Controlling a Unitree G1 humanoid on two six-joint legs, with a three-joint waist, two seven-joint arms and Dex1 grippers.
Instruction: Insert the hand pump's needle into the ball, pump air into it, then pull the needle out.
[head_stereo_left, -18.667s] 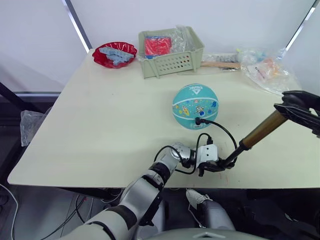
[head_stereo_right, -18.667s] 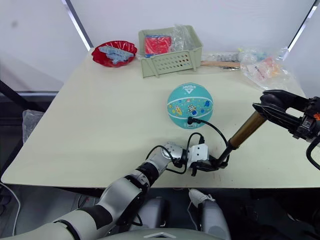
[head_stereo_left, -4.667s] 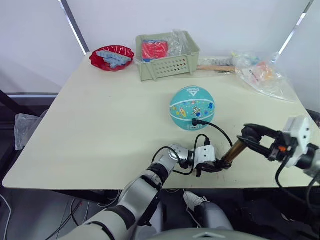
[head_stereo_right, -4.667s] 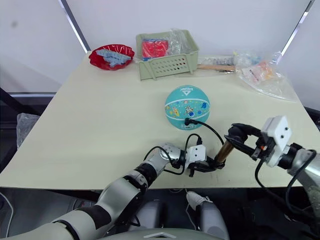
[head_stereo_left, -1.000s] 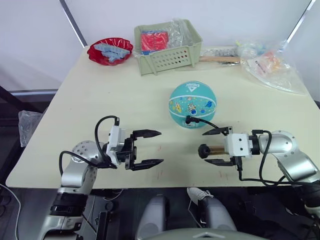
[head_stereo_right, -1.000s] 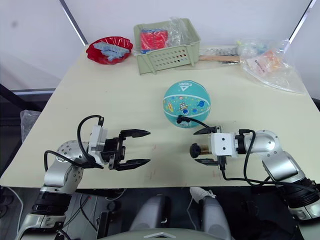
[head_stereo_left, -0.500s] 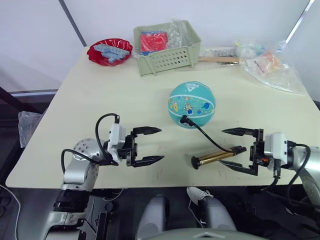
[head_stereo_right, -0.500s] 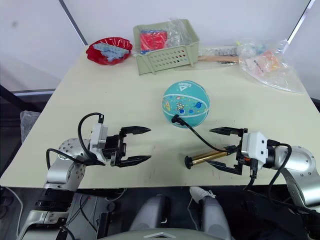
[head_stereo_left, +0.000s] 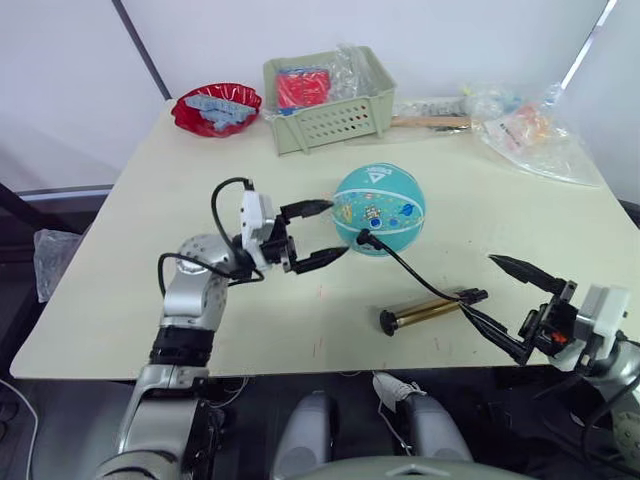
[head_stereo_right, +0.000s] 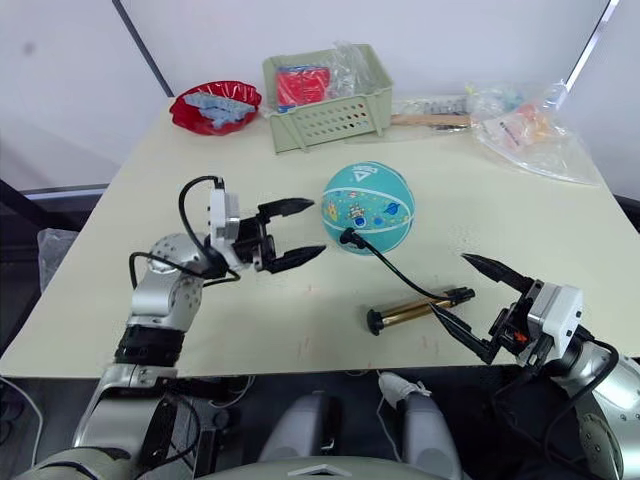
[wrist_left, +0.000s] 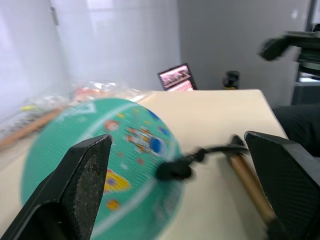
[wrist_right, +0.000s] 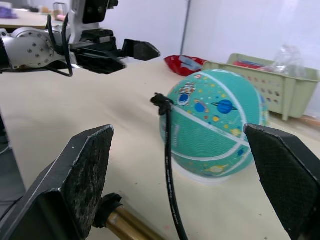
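Teal-turquoise ball with cartoon prints and a white triangle logo (head_stereo_left: 379, 209) sits near the middle of the cream desk (head_stereo_left: 180, 210), a bit toward the right edge. Black needle fitting (head_stereo_left: 366, 238) is stuck into the ball's near face; the metal pin itself can't be made out. Thin black hose (head_stereo_left: 420, 282) runs from it toward the near edge to the small hand pump with brass-gold cylinder (head_stereo_left: 428, 311), lying flat on the desk near the front edge, black end cap pointing left, nothing gripping it.

Left gripper (head_stereo_left: 322, 234) has its fingers apart, tips just beside the ball's left side, not clearly touching. Right gripper (head_stereo_left: 522, 308) is spread wide, at the near right corner, just right of the pump's hose end and off it.

Versus half a second ago: left gripper moved from mid-front desk up to the ball; right gripper backed further toward the near right corner; pump and ball about where they were.

Far edge: pale green perforated plastic basket (head_stereo_left: 330, 118) with red packet, red bowl (head_stereo_left: 215, 108) at the far left corner, clear plastic bags (head_stereo_left: 530, 135) at the far right corner.
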